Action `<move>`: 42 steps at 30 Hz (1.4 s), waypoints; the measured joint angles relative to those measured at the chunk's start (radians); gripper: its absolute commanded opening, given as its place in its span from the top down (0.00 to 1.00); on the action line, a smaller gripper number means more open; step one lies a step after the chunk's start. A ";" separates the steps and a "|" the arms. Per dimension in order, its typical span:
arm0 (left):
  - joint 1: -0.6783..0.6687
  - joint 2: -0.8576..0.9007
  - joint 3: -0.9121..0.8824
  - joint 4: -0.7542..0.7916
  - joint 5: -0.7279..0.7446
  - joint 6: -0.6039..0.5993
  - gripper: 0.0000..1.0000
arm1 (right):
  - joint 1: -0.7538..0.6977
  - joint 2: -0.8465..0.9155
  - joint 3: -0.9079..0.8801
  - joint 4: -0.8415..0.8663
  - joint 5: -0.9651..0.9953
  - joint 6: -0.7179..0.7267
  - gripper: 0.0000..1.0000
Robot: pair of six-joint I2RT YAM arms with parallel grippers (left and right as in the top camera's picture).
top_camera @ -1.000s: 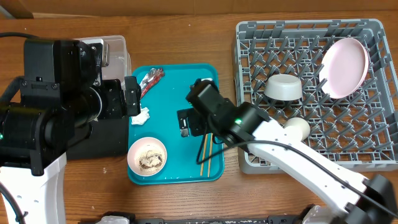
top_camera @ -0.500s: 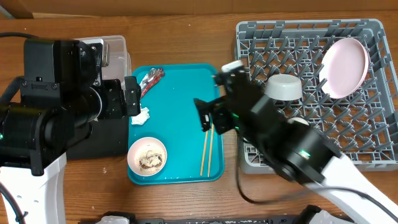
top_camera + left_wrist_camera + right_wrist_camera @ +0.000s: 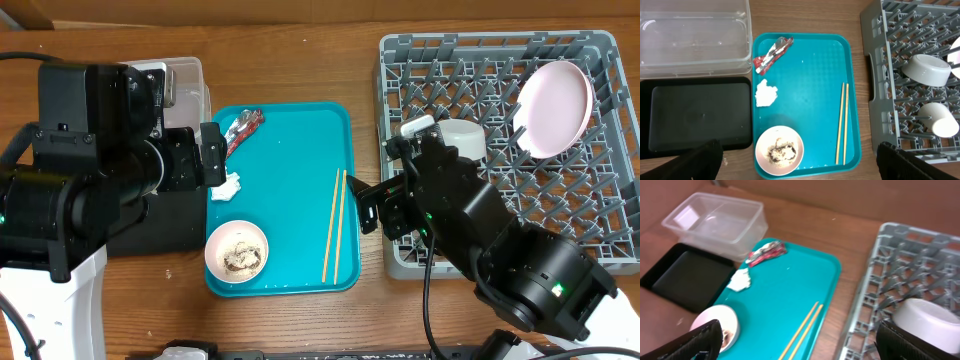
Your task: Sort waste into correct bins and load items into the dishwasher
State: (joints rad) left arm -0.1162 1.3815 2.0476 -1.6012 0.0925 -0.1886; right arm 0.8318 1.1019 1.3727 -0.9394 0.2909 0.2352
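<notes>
On the teal tray lie a red-and-silver wrapper, a white napkin, two wooden chopsticks and a small pinkish bowl holding rice and brown scraps. The clear tub and black tray sit left of it, both bare inside. In the grey rack stand the pink plate, white bowl and white cup. My left gripper hangs open high over the tray. My right gripper is open and holds nothing, above the gap between tray and rack.
The left arm's bulk covers most of the two bins in the overhead view. The right arm stretches over the rack's front-left corner. Bare wooden table shows behind the tray and along the front edge.
My right arm has swung right, from over the tray's middle to the rack's left edge, and the chopsticks now show fully. The left arm has not moved.
</notes>
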 measured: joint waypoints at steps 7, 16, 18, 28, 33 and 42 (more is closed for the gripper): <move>0.000 0.000 0.000 0.000 0.000 0.000 0.01 | 0.000 -0.126 0.000 -0.003 0.169 0.000 0.00; 0.000 0.000 0.000 0.000 0.000 0.000 0.00 | -0.117 -0.362 -0.070 0.065 0.288 -0.001 0.00; 0.000 0.000 0.000 0.000 0.000 0.000 0.00 | -0.193 -0.394 -0.157 0.138 0.256 0.000 0.00; 0.000 0.001 0.000 0.000 0.000 0.000 0.00 | -0.472 -0.587 -0.728 0.578 -0.078 -0.001 0.00; 0.000 0.001 0.000 0.000 0.000 0.000 0.00 | -0.497 -0.728 -0.959 0.759 -0.151 0.000 0.00; 0.000 0.001 0.000 0.000 0.000 0.000 0.00 | -0.498 -0.975 -1.226 0.874 -0.183 0.000 0.00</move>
State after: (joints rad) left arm -0.1162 1.3823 2.0476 -1.6016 0.0925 -0.1886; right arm 0.3340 0.1268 0.1471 -0.0650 0.1078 0.2356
